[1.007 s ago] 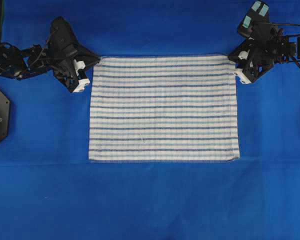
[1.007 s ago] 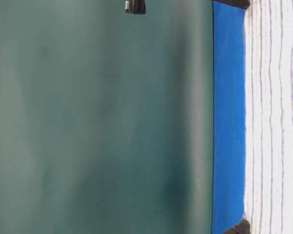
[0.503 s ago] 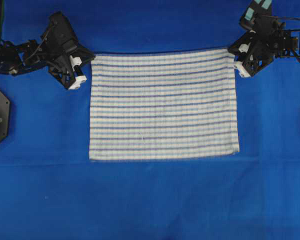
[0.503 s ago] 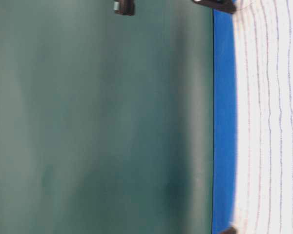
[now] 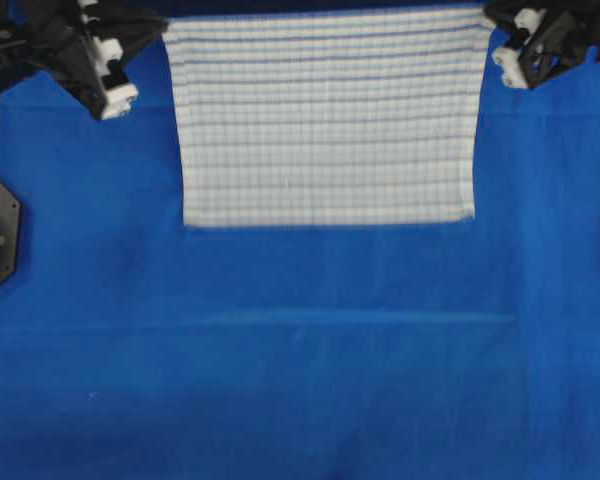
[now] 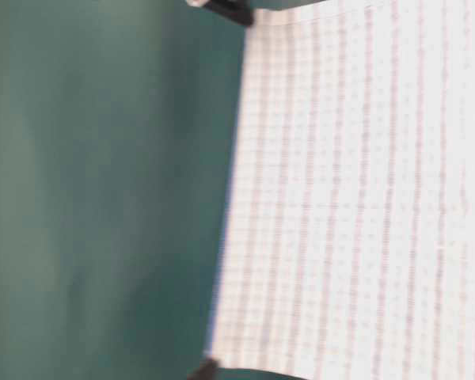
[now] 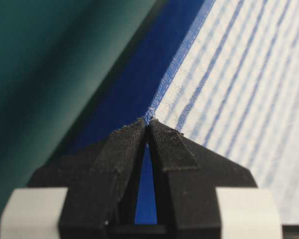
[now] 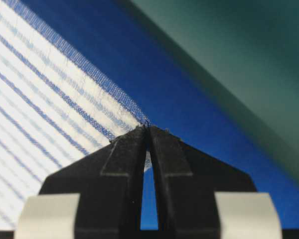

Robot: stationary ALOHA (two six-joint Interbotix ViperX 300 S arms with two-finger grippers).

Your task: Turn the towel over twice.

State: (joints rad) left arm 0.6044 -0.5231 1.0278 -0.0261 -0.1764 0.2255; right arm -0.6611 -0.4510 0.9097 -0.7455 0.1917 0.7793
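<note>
Both arms are matte black with angular, faceted housings. The left gripper (image 5: 110, 85) and right gripper (image 5: 515, 62) carry white blocks at the finger bases. The fingers (image 7: 122, 149) are black, wedge-shaped, rough-textured plastic.

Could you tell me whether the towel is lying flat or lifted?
Lifted: each pincer, left and right, pinches a corner, and the towel hangs spread.

Towel (image 5: 325, 120) stretched between left gripper (image 5: 145, 35) and right gripper (image 5: 492, 38), above table covering (image 5: 300, 350).
</note>
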